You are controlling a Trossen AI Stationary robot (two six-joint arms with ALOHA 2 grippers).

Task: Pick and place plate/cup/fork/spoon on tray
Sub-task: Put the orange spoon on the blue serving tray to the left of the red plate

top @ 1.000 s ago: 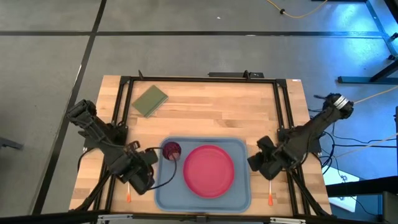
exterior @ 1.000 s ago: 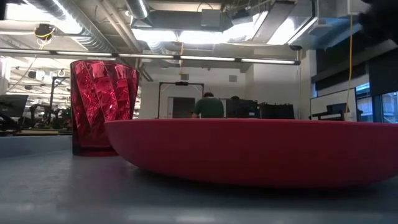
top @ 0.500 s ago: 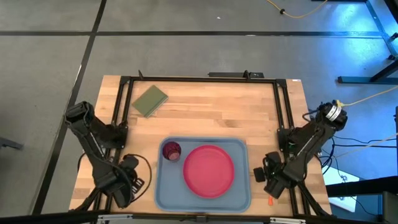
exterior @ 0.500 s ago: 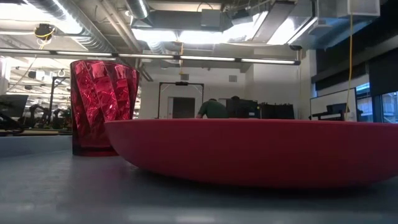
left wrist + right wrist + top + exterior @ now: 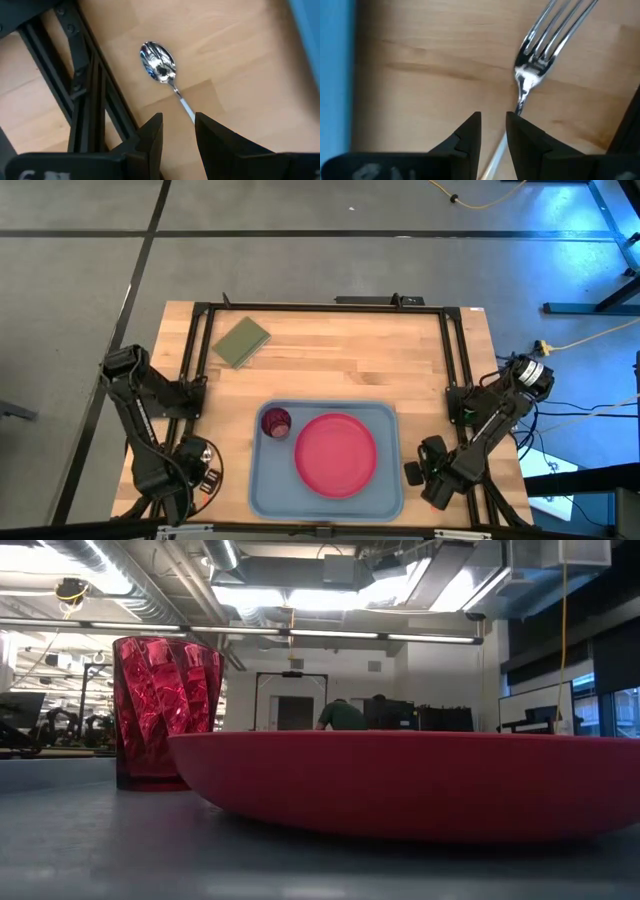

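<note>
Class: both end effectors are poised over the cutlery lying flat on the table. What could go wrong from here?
The spoon lies close beside the black frame rail, so the left end effector may hit it. The fork has a thin neck between the right end effector's fingers and might slip or twist. Both lie flat, so fingers could scrape the table.

Two dark, near-black arms of boxy jointed links, one mounted on each side of the black metal frame (image 5: 197, 355). Loose black cable looped beside the left arm (image 5: 140, 415), just inside that frame. Pale silver round cap on the right arm (image 5: 495, 415) at its end farthest from the frame. Left gripper (image 5: 178, 131): two matte black, wedge-shaped fingers on a flat black crossbar. Right gripper (image 5: 493, 129): the same black tapered fingers, faint pale lettering on its crossbar, unreadable.
</note>
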